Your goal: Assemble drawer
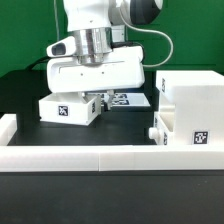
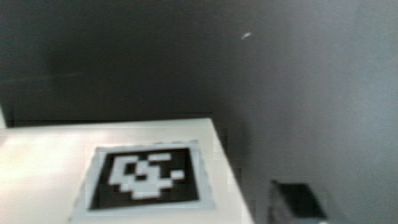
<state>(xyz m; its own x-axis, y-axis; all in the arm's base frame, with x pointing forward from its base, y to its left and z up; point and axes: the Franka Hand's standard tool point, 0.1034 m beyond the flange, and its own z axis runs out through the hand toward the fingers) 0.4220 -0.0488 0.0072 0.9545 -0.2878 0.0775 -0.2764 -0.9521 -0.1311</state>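
A small white tray with a black-and-white tag stands on the black table at the exterior view's left. The large box-shaped shell stands at the right. A second small tagged part sits against the shell's left side. My gripper hangs low at the right edge of the left tray. In the wrist view the tray's tagged white face fills the lower part. One dark fingertip stands beside that edge, with a strip of black table between them. The other finger is out of view. Nothing is held.
The marker board lies flat behind my gripper, between the tray and the shell. A low white border rail runs along the front, and another along the exterior view's left.
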